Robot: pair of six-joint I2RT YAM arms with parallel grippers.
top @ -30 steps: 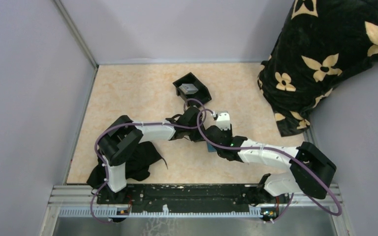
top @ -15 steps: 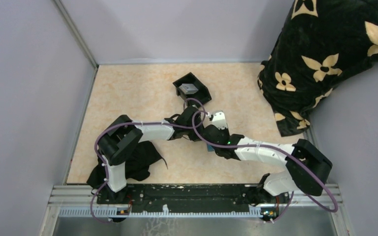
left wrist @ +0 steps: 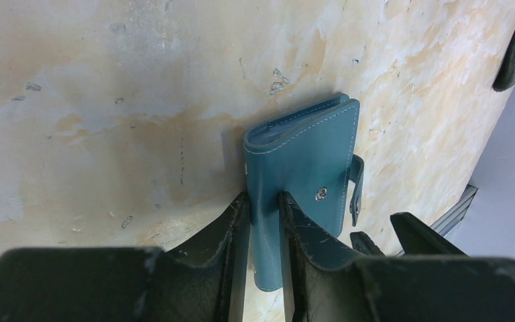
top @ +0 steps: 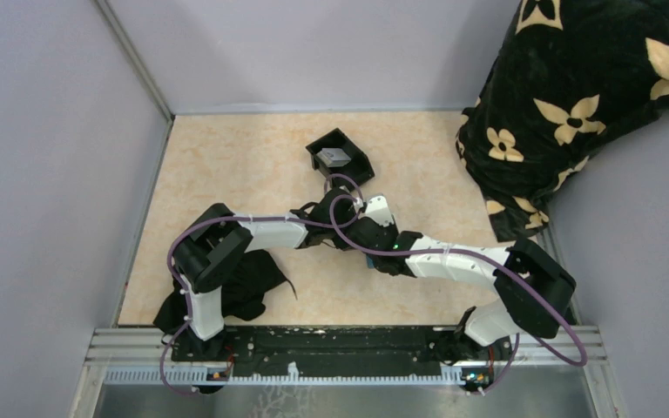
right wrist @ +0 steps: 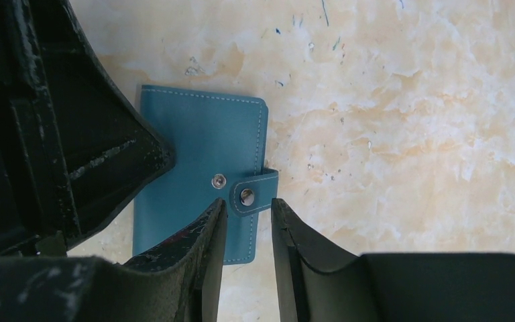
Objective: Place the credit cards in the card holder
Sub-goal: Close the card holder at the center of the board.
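The card holder [left wrist: 303,157] is a teal wallet on the table, closed, with its strap [right wrist: 253,194] unsnapped. My left gripper [left wrist: 265,206] is shut on the wallet's near edge. My right gripper [right wrist: 247,204] is open only narrowly, its fingertips on either side of the strap's snap end. In the top view both grippers meet at mid-table, left gripper [top: 338,223], right gripper [top: 368,233], and hide nearly all of the wallet. A grey-silver credit card [top: 334,158] lies in the black tray [top: 354,165]. The tan-yellow card is out of view.
A black cloth [top: 242,283] lies by the left arm's base. A black blanket with tan flowers [top: 575,104] fills the back right corner. Grey walls stand at the left, back and right of the table.
My right arm has shifted a little left, its gripper staying close to the left gripper and the wallet. The left arm has not moved.
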